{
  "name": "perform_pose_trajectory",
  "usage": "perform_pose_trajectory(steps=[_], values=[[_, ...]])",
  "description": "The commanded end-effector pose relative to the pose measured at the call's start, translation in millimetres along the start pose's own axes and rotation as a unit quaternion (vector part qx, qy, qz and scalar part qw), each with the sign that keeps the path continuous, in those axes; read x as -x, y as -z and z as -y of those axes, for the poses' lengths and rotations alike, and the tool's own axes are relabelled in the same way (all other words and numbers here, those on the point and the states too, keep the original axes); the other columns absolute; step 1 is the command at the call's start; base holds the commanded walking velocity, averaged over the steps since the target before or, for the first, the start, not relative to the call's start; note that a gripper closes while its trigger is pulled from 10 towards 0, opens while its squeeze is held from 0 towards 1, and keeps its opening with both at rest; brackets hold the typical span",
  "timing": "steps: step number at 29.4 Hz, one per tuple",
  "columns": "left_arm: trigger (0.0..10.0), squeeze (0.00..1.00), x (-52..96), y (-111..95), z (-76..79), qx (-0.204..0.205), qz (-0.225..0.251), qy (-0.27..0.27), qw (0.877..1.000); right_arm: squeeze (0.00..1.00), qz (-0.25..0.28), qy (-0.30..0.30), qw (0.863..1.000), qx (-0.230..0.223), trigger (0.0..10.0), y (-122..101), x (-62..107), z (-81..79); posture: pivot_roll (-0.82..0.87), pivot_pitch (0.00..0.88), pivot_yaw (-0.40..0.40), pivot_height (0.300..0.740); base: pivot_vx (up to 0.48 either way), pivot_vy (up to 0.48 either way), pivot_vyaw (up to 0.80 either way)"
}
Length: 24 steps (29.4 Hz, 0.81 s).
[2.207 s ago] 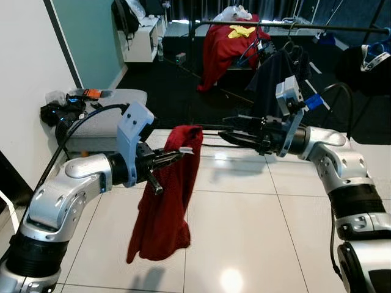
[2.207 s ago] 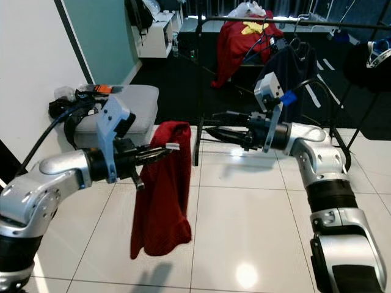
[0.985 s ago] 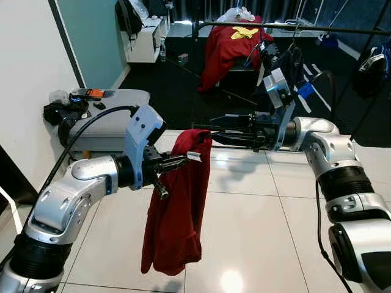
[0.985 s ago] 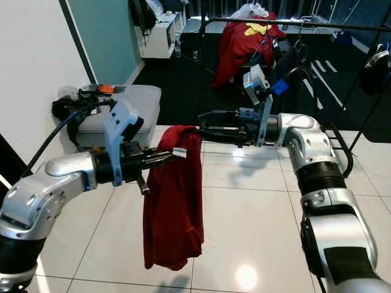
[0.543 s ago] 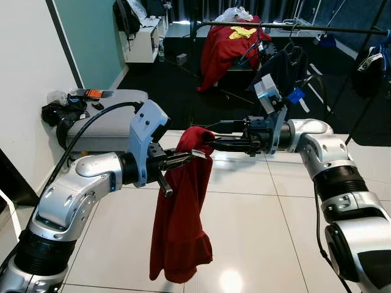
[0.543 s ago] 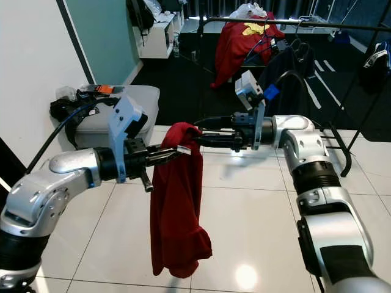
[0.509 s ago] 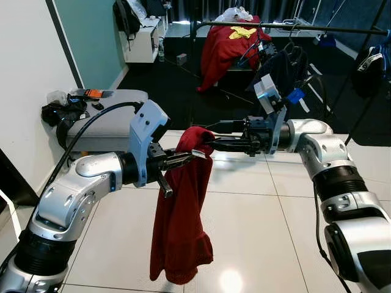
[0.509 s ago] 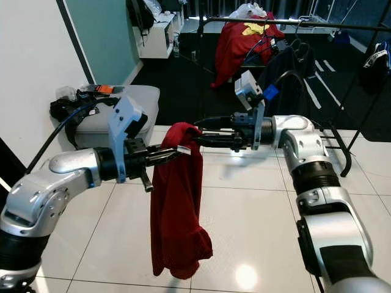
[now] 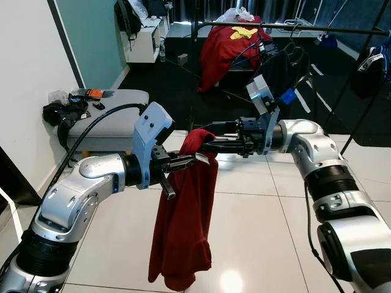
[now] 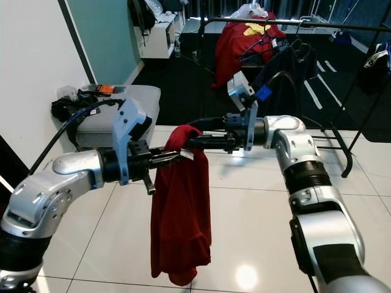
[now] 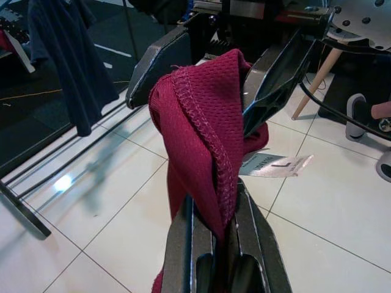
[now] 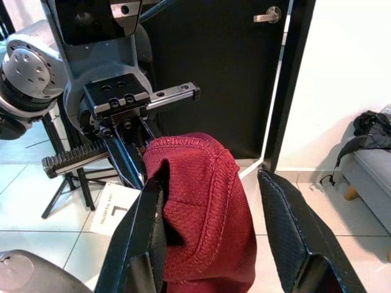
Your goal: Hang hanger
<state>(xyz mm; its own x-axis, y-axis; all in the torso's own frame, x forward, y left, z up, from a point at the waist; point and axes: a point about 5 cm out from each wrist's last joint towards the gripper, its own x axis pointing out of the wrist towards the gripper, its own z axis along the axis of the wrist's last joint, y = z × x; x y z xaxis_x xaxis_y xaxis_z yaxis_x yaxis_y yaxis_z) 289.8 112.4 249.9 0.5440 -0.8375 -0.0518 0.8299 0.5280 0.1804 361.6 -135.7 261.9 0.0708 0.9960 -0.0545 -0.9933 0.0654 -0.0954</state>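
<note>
The clothes rail [image 9: 293, 27] at the back of the room is taken as the landmark; a dark garment is already hung on it, and a red one [image 9: 226, 49] lies heaped behind it. Well in front of the rail, over the white tiled floor [image 9: 256, 244], a red mesh garment [image 9: 186, 232] is held up between both arms and hangs down in long loose folds. No hanger can be made out inside it.

The left gripper [image 9: 194, 160] is clenched on the garment's top edge: in the left wrist view its fingers [image 11: 183, 235] are pressed together with the stitched hem [image 11: 198, 131] pinched between them. A white label [image 11: 275, 165] is seen just beside the hem.

The right gripper [image 9: 211, 143] is presented from the rail side, at the same top fold. In the right wrist view its fingers [image 12: 137, 235] are spread, with the fold lying between them; one finger touches the cloth, the other stands apart, so nothing is grasped.

The garment is judged light, soft and limp, and offers no stiffness of its own. It is best held at the doubled hem, where the stitching gives the firmest purchase; a hold on single mesh is likely to slip or stretch.
</note>
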Motion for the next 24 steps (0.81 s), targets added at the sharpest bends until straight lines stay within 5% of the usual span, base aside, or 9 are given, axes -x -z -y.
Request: perform_pose_trajectory(steps=[1,2,4,5,24], values=[[0.0,0.00,-3.3,-7.2,2.7,-0.014,0.011,0.007,1.000,0.00,-0.014,-0.004,1.000,0.011,4.0,-3.5,-4.1,1.1,0.09,0.037,-0.007,0.740,0.000,0.000,0.00],[0.0,0.00,-3.2,-7.6,2.8,-0.013,0.013,0.007,1.000,0.00,-0.014,-0.003,1.000,0.011,3.1,-3.3,-4.1,1.3,0.09,0.037,-0.007,0.740,0.000,0.000,0.00],[0.0,0.00,-3.2,-7.9,2.9,-0.013,0.014,0.008,1.000,0.00,-0.014,-0.003,1.000,0.011,3.1,-3.4,-4.0,1.3,0.09,0.037,-0.007,0.740,0.000,0.000,0.00],[0.0,0.00,-2.9,-8.8,3.3,-0.013,0.016,0.010,1.000,0.00,-0.015,-0.005,1.000,0.009,0.0,-3.0,-3.9,1.2,0.09,0.037,-0.008,0.740,0.000,0.000,0.00],[0.3,0.00,-1.7,-5.5,1.7,-0.022,0.001,-0.003,1.000,0.00,-0.020,0.026,0.999,0.024,0.0,-8.0,0.6,7.6,0.09,0.044,-0.014,0.740,0.000,0.000,0.00]])
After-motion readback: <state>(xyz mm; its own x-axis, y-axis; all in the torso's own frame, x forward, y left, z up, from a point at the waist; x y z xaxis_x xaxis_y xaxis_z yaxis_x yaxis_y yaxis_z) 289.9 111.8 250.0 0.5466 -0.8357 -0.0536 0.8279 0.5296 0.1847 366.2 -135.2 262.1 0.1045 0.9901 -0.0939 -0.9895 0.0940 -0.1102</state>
